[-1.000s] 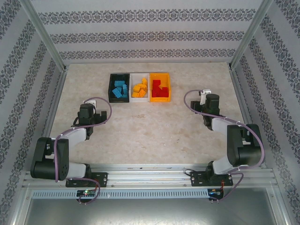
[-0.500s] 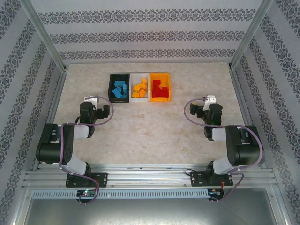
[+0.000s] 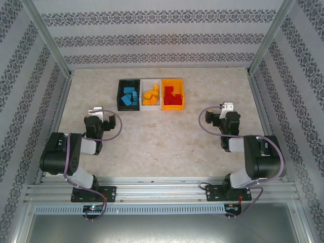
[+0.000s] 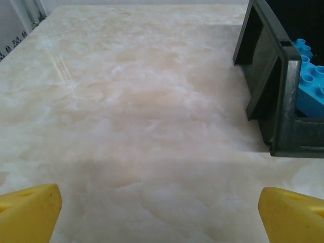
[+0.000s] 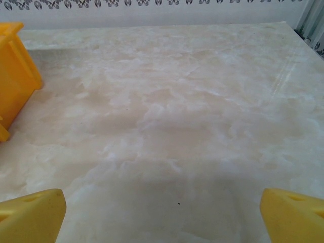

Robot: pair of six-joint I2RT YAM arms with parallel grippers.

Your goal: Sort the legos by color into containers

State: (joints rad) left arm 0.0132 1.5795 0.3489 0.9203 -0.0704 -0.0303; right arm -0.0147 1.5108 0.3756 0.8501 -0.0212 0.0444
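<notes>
The table (image 3: 162,142) has a smooth, marble-look top with a faint sheen. The black bin (image 4: 281,101) is hard plastic with a dull finish. The blue bricks (image 4: 310,86) are glossy, studded plastic. The yellow bin (image 5: 15,71) is smooth plastic. The rails (image 3: 162,191) are brushed metal.

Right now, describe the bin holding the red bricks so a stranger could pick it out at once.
On the marble-look table, three bins sit in a row toward the far wall. Take the rightmost one, the yellow bin. The others are a white bin and a black bin, and it alone holds red bricks.
</notes>
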